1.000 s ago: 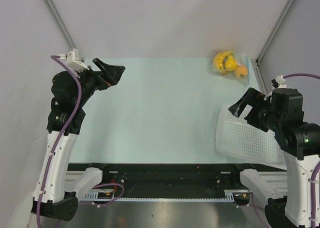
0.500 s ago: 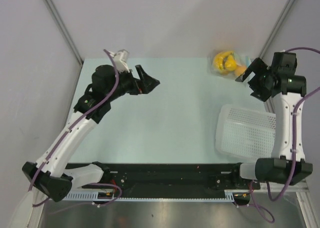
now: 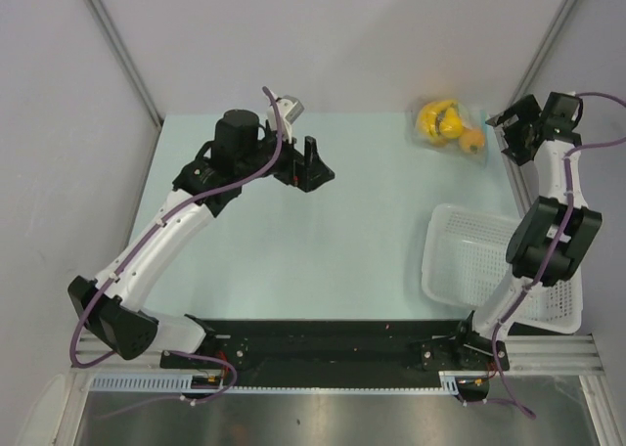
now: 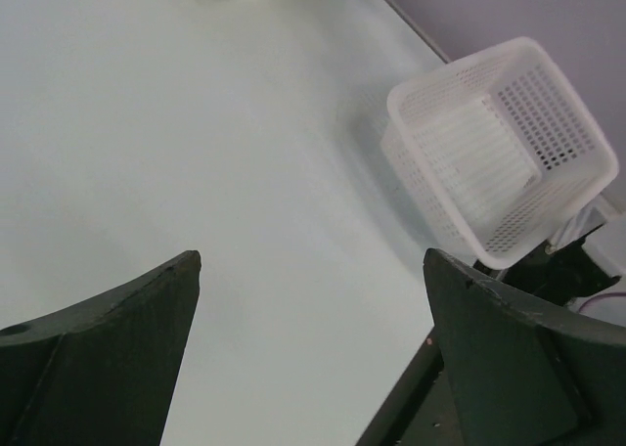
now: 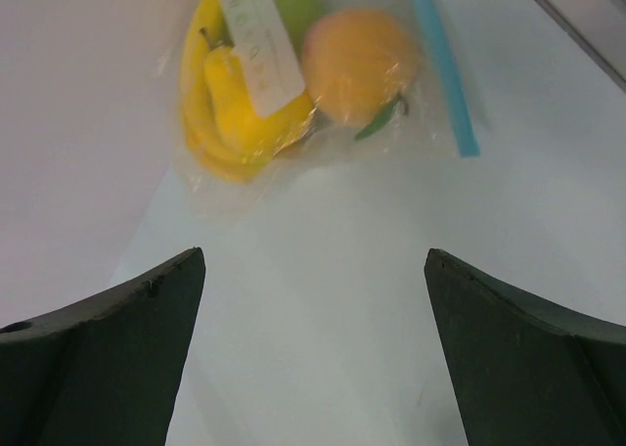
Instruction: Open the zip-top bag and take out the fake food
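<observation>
Two claws, both spread wide and holding nothing: my left claw [image 3: 315, 164] hangs over the far middle of the worktop [image 3: 342, 241], my right claw [image 3: 515, 133] over its far right corner. I judge this to be the approach, the very first step. The bag [image 3: 448, 123] looks shut, with the toy fruit [image 5: 357, 65] sealed inside it, an orange beside yellow pieces under a white label.

The bag sits in the far right corner of the worktop, just beside my right claw and untouched by it. From that wrist it lies ahead of my fingertips, between their lines, its blue zip strip [image 5: 442, 69] running along the right-hand edge. My left claw is well apart from it, and its wrist view shows the white basket [image 4: 499, 153] off to one side.

Next, I think, one claw must come down and pinch the plastic near the strip while the other takes the opposite lip. Such thin, slippery film will call for a low, careful nip.
</observation>
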`<action>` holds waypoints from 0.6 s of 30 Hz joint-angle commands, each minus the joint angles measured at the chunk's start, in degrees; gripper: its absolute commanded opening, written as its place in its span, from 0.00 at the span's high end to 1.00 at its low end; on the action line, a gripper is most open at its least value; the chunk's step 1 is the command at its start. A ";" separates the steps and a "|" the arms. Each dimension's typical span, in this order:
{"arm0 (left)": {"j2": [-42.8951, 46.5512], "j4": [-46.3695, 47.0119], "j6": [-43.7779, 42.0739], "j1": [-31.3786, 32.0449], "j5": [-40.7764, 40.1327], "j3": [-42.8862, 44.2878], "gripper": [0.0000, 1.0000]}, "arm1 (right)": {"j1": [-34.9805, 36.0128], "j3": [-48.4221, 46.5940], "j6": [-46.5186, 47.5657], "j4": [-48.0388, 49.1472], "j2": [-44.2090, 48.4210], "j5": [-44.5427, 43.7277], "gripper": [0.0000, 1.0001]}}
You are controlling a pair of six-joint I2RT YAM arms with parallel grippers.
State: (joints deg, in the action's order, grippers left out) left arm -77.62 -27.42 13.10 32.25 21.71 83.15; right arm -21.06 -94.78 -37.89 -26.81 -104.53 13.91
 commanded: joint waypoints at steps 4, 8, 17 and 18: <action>2.30 -2.54 -12.83 0.18 -0.79 4.12 0.00 | -1.09 -15.67 1.15 5.72 -18.94 4.11 0.00; 2.57 -4.48 -16.08 0.18 -3.34 3.68 0.00 | -0.47 -19.55 1.24 4.93 -24.83 2.27 0.00; 1.25 -4.84 -17.15 0.18 -4.84 2.89 0.01 | 2.69 -20.70 -6.40 9.76 -31.43 -0.81 0.00; 0.90 -4.75 -17.06 0.18 -4.84 3.06 0.00 | 2.95 -22.01 -6.84 9.23 -32.13 -0.99 0.00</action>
State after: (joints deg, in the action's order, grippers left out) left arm -76.79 -32.73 -2.00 32.25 17.93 84.88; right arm -19.31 -112.97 -40.53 -20.62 -133.78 15.22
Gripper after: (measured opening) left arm 0.996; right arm 0.995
